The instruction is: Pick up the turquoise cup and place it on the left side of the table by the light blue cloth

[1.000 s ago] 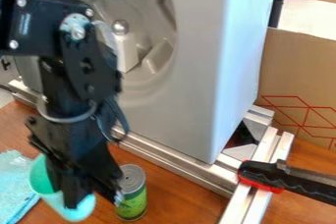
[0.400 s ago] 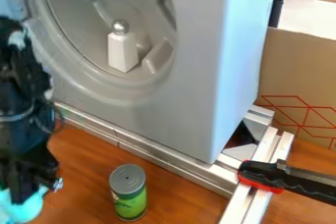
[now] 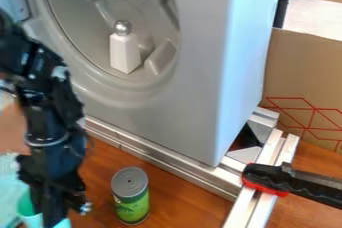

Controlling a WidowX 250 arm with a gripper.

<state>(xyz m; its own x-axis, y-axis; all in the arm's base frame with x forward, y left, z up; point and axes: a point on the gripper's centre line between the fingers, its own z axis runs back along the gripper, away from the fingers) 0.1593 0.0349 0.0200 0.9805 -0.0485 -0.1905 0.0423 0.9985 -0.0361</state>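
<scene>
The claw grips the teal cup near the green can.

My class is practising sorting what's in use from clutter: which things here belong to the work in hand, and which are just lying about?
Seemingly in the work:
gripper
teal cup, at the gripper

Apparently just lying about:
green can
pale teal cloth
black-and-red tool
white block with a silver ball on top
</scene>
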